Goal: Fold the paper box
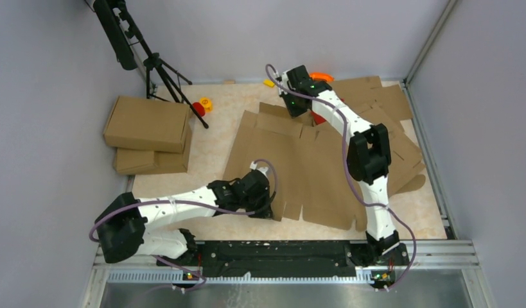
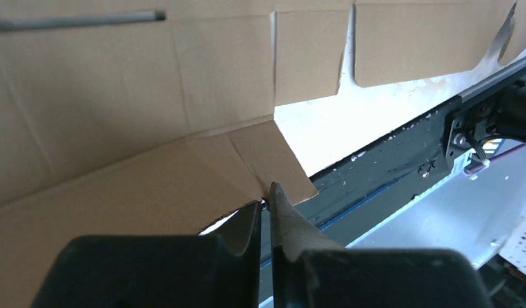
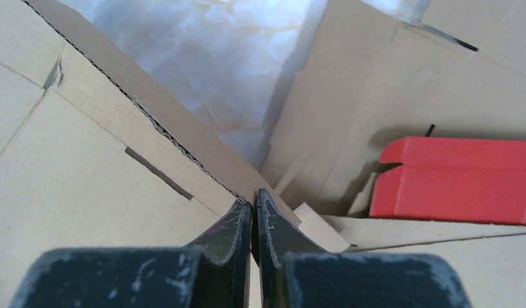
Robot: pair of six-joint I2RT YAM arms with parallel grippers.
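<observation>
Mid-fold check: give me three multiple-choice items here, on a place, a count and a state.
1. On the paper box, the right gripper sits at: A the near edge; B the far edge; C the middle.
2. How many folded boxes are stacked at left? A one; B two; C four.
3. The left gripper is: A wide open; B off the table; C shut on the paper box.
B, it pinches the far edge; B, one lies on another; C, its fingers pinch a corner flap.
</observation>
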